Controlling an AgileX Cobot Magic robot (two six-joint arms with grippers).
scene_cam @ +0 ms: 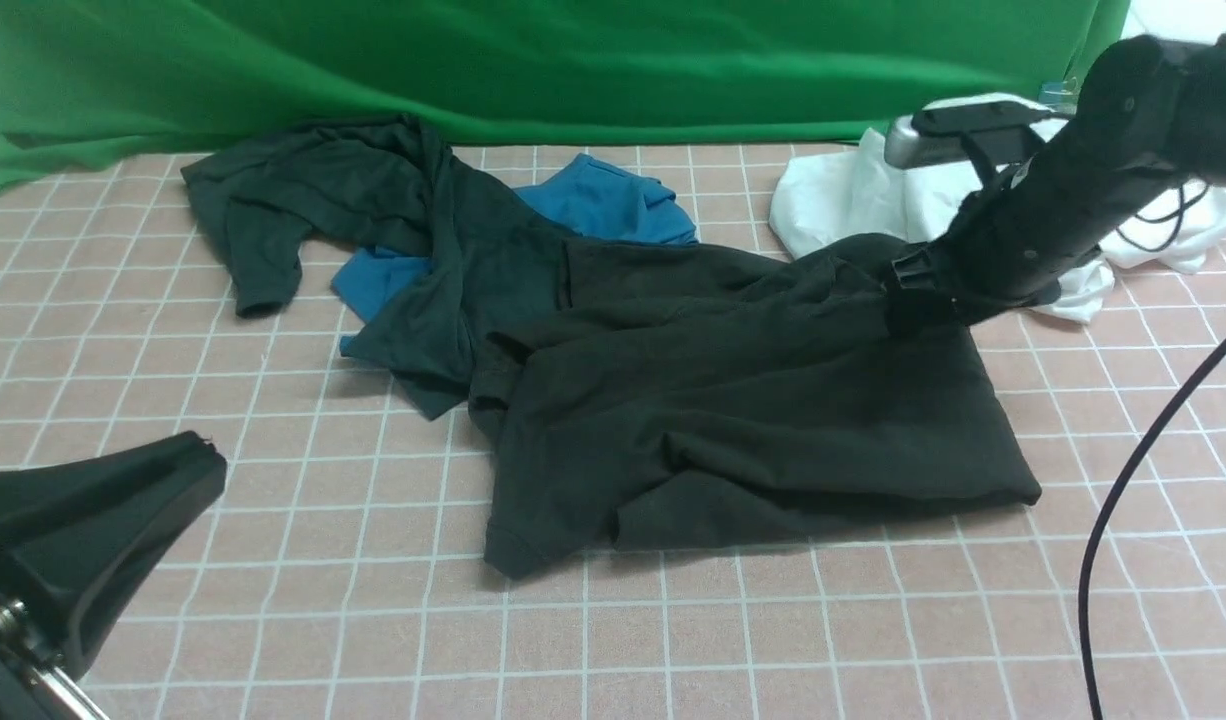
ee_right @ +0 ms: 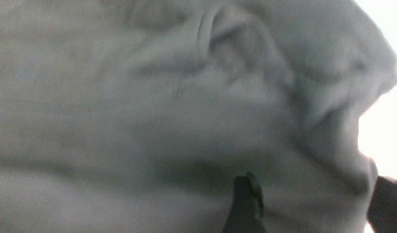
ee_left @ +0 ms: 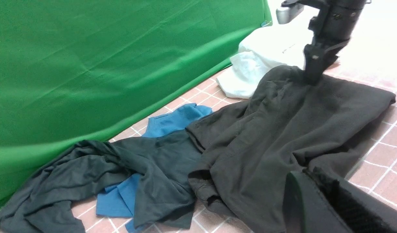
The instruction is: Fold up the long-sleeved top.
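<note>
the green backdrop (scene_cam: 573,60) hangs along the far edge of the pink tiled table (scene_cam: 323,620). the long-sleeved top (scene_cam: 733,420), brownish-black and the biggest garment, lies rumpled across the middle and right of the table, its near edge bunched and its far right corner humped up under the right arm. the greenish-black shirt (scene_cam: 353,210) sprawls to its left, touching it and draped over a blue garment (scene_cam: 603,205). a white tee (scene_cam: 843,200) is heaped at the far right, just behind the top.

the right gripper (scene_cam: 908,300) presses down onto the top's far right corner; in the wrist view its two fingers (ee_right: 245,204) stand apart with the cloth spread between and beyond them, and whether any fold is pinched cannot be told. the left gripper (scene_cam: 198,455) hangs high at the near left, fingers together, holding nothing, clear of the clothes.
</note>
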